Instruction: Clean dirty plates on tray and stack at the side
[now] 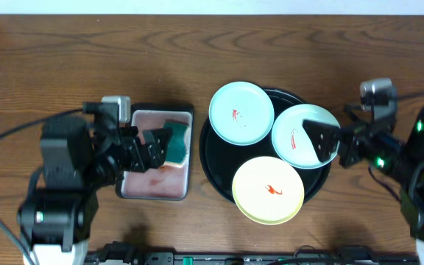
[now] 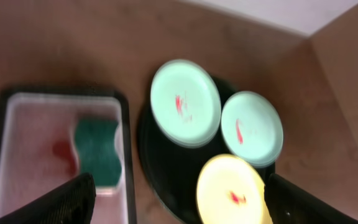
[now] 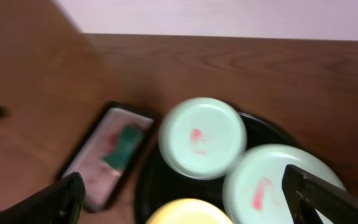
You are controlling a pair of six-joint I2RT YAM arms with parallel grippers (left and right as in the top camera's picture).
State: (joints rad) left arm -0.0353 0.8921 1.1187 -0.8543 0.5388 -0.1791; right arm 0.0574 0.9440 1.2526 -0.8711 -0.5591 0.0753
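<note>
3 smeared plates (image 1: pixel 241 103) cover most of the black tray (image 1: pixel 216 162)

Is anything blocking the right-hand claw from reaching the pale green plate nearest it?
Nothing visible does. The open right gripper is directly over that pale mint round plate, which sits on the glossy black round tray.

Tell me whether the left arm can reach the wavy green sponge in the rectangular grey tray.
Likely yes: the open left gripper hovers beside the wavy green sponge, nothing covering it.
</note>
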